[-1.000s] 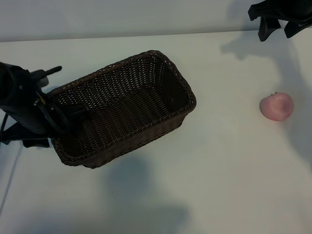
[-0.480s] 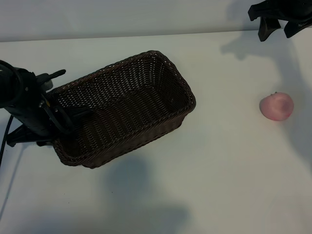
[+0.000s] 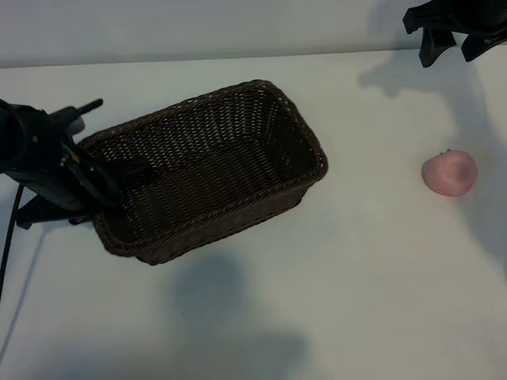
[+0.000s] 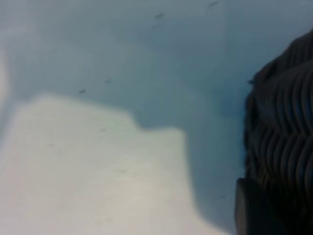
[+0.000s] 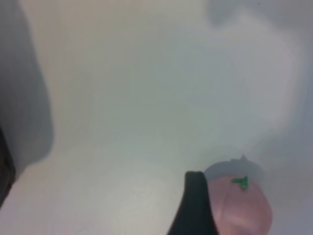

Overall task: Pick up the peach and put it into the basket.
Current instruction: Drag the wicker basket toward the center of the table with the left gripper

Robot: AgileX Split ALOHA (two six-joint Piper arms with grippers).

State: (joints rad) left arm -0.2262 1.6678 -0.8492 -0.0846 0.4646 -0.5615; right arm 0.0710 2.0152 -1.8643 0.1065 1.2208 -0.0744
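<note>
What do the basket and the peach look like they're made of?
The basket: dark-brown woven wicker or a wicker-like plastic, matte, with visible weave rows and a braided rim. The peach: smooth, pale pink with a darker blush and a bright green stem in the right wrist view; possibly an artificial fruit, though the look leaves that open.

No writing, label or number can be read anywhere (in any view); none.

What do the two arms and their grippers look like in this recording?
Both are matte black with no visible markings. The left gripper has blocky housings, a thin protruding rod and a black cable trailing down its outer side. The right gripper shows only as two stubby black fingers at the frame's top edge.
</note>
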